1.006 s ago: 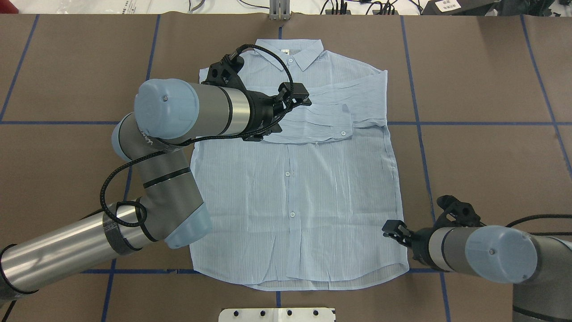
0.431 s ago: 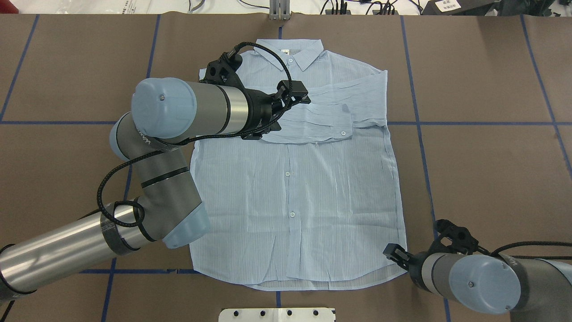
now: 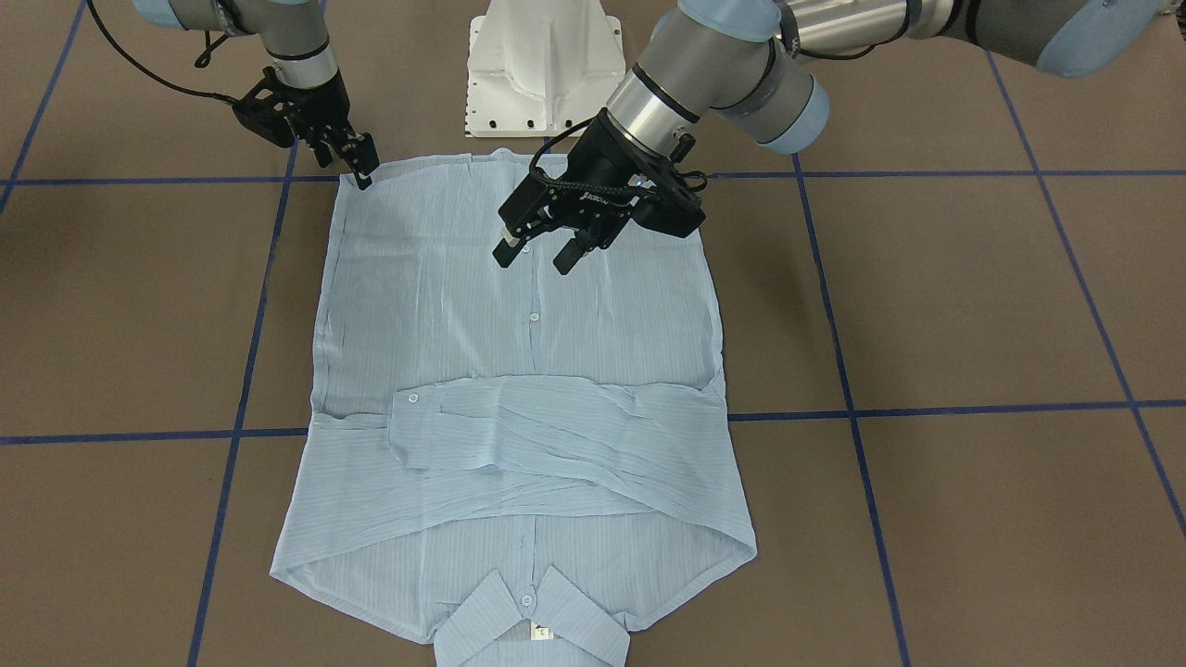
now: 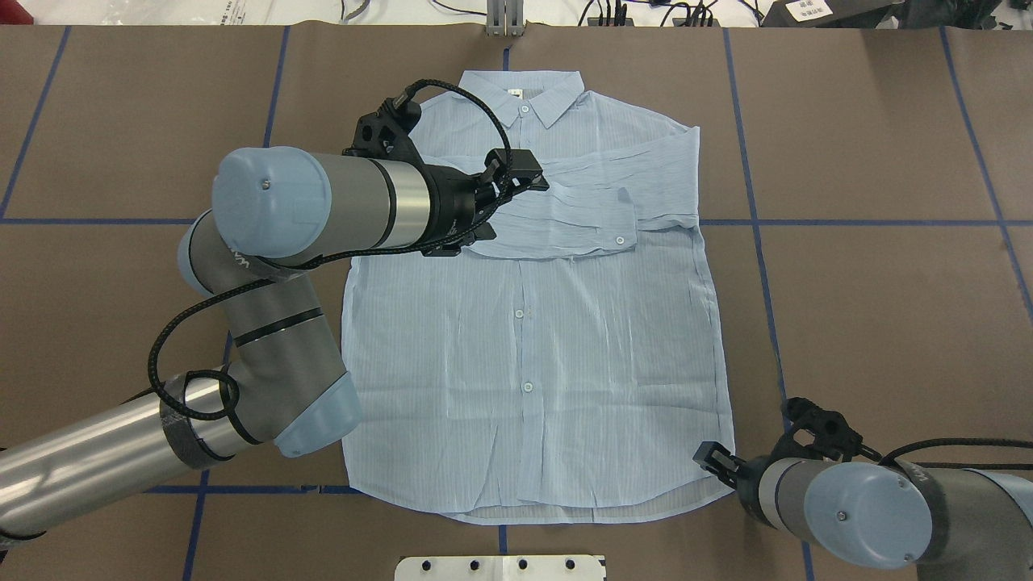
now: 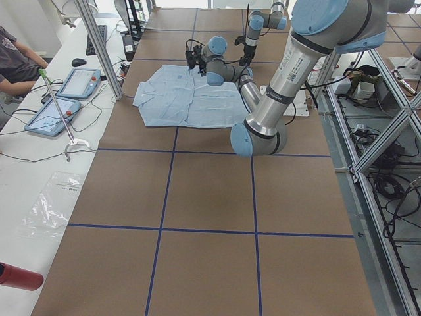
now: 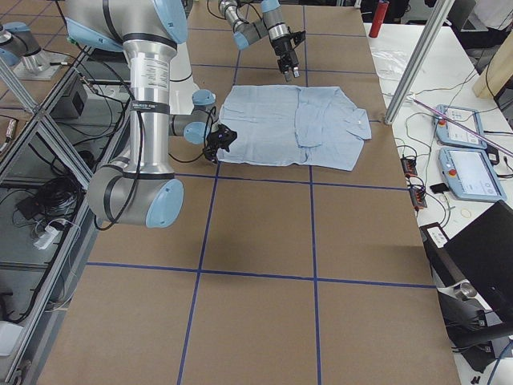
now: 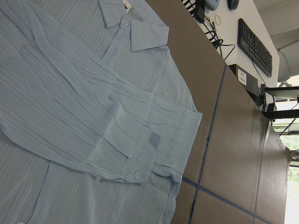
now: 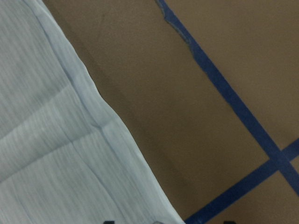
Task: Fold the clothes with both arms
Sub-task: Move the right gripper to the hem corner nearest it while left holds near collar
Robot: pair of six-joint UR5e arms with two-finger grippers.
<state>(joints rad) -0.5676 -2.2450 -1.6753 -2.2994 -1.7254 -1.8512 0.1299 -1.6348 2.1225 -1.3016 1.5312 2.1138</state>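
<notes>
1. The table carries the shirt at its middle. It lies flat, front up, with the collar away from me and the hem next to the base.
2. The left arm reaches over the shirt's left side. If it drops carelessly, its elbow or cable could brush the cloth and rumple the flat panel.
3. The right arm sits low by the near right corner of the hem.
4. The sleeves are folded across the chest, one over the other. My main worry is that a quick or lopsided lift of the hem drags them out of place, because the cloth is thin and light.
5. The left gripper hangs above the shirt with its jaws apart and holds nothing. It is well away from the left hem corner, so a fold started now would be one-sided and skewed.
6. The right gripper is at the hem corner. Its jaws look parted, with the edge running between them and nothing gripped. Closing here might catch only one layer, or let the edge slip out.
7. The only container I see is a clear bag on the side bench, and I cannot tell what is in it. The shirt lies straight on the table.
</notes>
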